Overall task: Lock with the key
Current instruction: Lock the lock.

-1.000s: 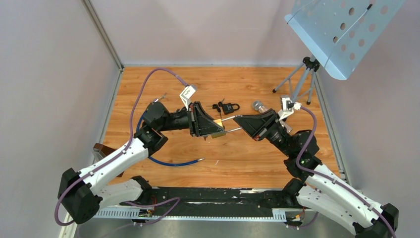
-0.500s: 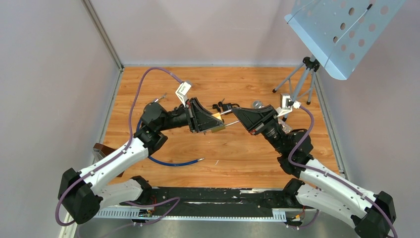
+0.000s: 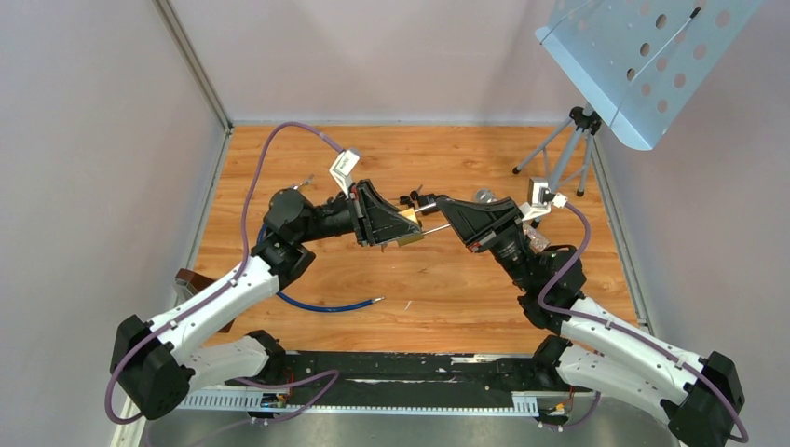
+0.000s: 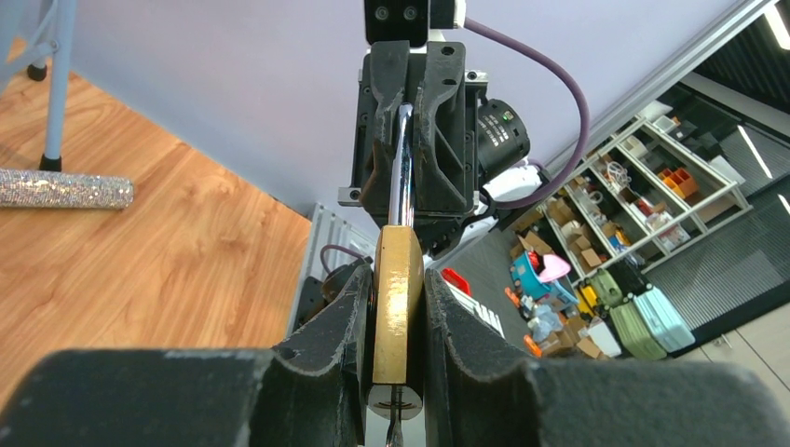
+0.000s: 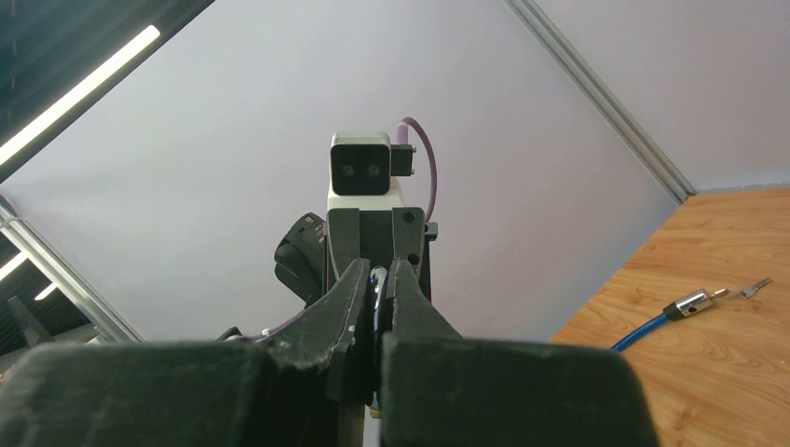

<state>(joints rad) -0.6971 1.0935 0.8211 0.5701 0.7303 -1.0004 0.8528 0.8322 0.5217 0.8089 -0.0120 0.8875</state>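
A brass padlock (image 3: 408,224) hangs in the air over the wooden table, between my two grippers. My left gripper (image 3: 401,227) is shut on its body (image 4: 399,298), gripping both flat sides. The silver shackle (image 4: 401,158) runs straight into my right gripper (image 3: 446,213), whose jaws are shut on its bend (image 5: 377,282). The round keyway (image 4: 396,402) faces the left wrist camera. A thin dark blade sticks out of it at the frame's bottom edge; it looks like the key, though its head is hidden.
A black padlock with keys (image 3: 415,197) lies on the table, partly hidden by my right gripper. A glittery silver cylinder (image 3: 484,196) lies beside it. A blue cable (image 3: 326,305) curls at near left. A music stand's tripod (image 3: 568,149) stands at far right.
Both grippers have moved a little away from the bases with the brass padlock between them. The right gripper still holds the shackle and now covers part of the black padlock.
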